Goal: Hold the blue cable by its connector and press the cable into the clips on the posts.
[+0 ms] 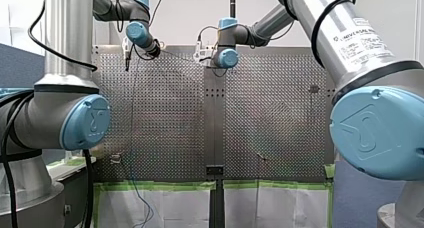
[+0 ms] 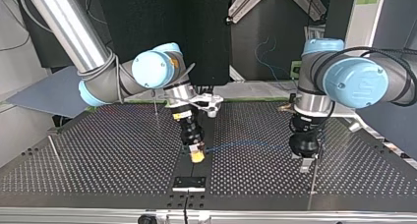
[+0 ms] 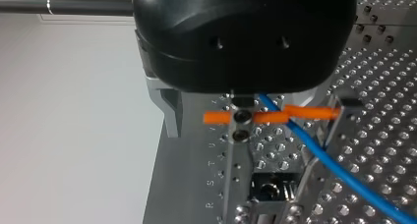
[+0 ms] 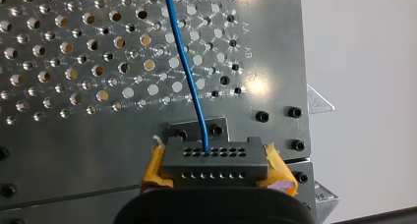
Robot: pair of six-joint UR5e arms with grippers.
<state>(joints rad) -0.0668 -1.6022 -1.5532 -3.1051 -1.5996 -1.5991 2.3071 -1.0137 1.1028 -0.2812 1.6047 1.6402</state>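
Blue cable [image 3: 319, 154] and connector [image 4: 215, 160], held at one end.
Front view: cable barely traceable. Top view: right gripper [image 2: 197, 156] low over table [image 2: 98, 160], cable across to left gripper [image 2: 305, 164]. Left wrist view: cable beneath, grip unreadable. Right wrist view: yellow pads [image 4: 153, 170] pinching connector.

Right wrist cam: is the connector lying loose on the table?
No, the connector sits clamped between my right gripper's yellow pads, with the blue cable running out of it.
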